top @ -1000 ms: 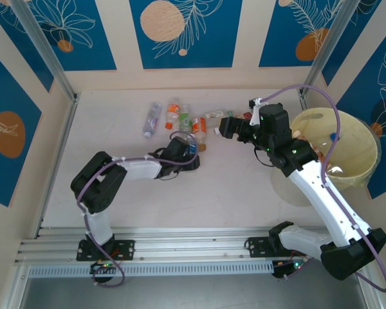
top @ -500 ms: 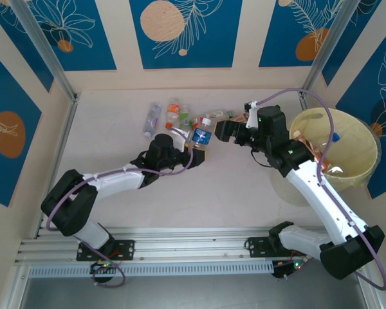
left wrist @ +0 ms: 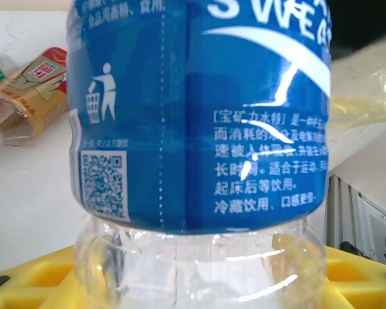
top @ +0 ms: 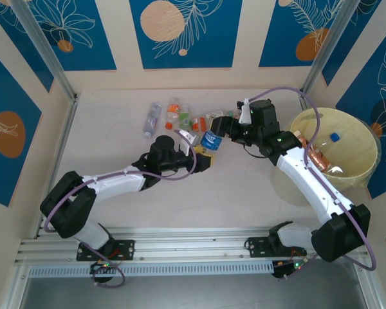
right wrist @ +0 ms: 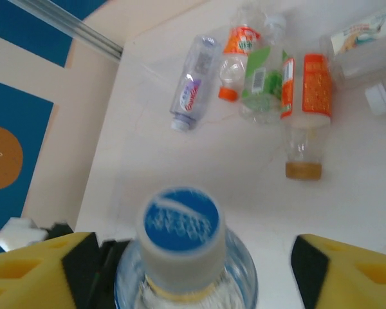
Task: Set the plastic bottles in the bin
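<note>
Currently left end effector [top: 202,159] clamped on the blue-label bottle [top: 211,140], held over the desk [top: 116,129] beside the loose bottles [top: 180,119]. Long axis points at the right end effector [top: 222,127], cap [right wrist: 182,219] first; its jaws straddle the cap, open, no contact.

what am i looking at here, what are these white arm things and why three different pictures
These are two white robot arms bolted at the near edge of a white table, each ending in a two-finger gripper. The wide picture comes from a fixed camera above and behind them. The two close-ups come from a small camera on each wrist.

The left gripper is shut on a clear plastic bottle with a blue label, seen very close in the left wrist picture. The right gripper stands open around that bottle's blue cap.

More small plastic bottles lie at the far side of the table. They are meant to go into the large round pale yellow plastic tub on the right.
</note>
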Available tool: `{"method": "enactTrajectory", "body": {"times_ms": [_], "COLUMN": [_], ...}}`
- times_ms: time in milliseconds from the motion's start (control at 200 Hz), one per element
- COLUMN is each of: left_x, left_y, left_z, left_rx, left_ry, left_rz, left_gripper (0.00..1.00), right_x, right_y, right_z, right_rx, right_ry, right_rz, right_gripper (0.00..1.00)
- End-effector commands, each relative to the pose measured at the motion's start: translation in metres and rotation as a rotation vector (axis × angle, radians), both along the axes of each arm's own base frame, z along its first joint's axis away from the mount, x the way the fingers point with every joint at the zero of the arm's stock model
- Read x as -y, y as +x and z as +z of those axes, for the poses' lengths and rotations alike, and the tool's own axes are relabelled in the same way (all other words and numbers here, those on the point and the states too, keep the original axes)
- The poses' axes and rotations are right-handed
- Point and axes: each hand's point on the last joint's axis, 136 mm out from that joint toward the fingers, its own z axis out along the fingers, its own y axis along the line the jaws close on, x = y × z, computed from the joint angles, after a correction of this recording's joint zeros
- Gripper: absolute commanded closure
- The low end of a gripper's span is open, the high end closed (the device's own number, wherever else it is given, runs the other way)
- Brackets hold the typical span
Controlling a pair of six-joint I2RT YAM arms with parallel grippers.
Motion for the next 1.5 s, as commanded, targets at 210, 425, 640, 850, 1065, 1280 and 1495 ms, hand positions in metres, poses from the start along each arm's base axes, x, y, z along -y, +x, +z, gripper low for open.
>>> {"method": "enactTrajectory", "body": {"times_ms": [210,425,640,850,1065,1280,1495], "left_x": [0.013,0.015,0.014,0.011,-0.015,-0.016,-0.011], "left_y": [-0.010,-0.010,-0.008,-0.010,0.000,0.006,0.012], "left_z": [0.032,0.031,0.030,0.028,0.037,0.022,0.013], "left_rx": [0.089,0.076,0.068,0.087,0.180,0.163,0.128], "left_ry": [-0.055,-0.051,-0.043,-0.031,-0.074,-0.005,0.006], "left_rz": [-0.066,-0.062,-0.051,-0.049,0.107,0.128,0.135], "left_gripper": [0.63,0.63,0.62,0.01,0.00,0.00,0.00], "right_x": [-0.006,-0.011,-0.014,0.002,0.062,0.145,0.239], "right_y": [0.009,0.001,-0.001,-0.005,-0.025,-0.069,-0.104], "right_z": [0.000,-0.006,0.001,0.032,0.110,0.201,0.233], "right_rx": [-0.002,-0.018,0.011,0.146,0.412,0.704,0.727], "right_ry": [0.047,0.040,0.037,-0.025,-0.187,-0.366,-0.636], "right_rz": [-0.004,0.042,0.071,0.038,-0.142,-0.447,-0.837], "right_gripper": [0.47,0.52,0.80,1.00,1.00,1.00,1.00]}}
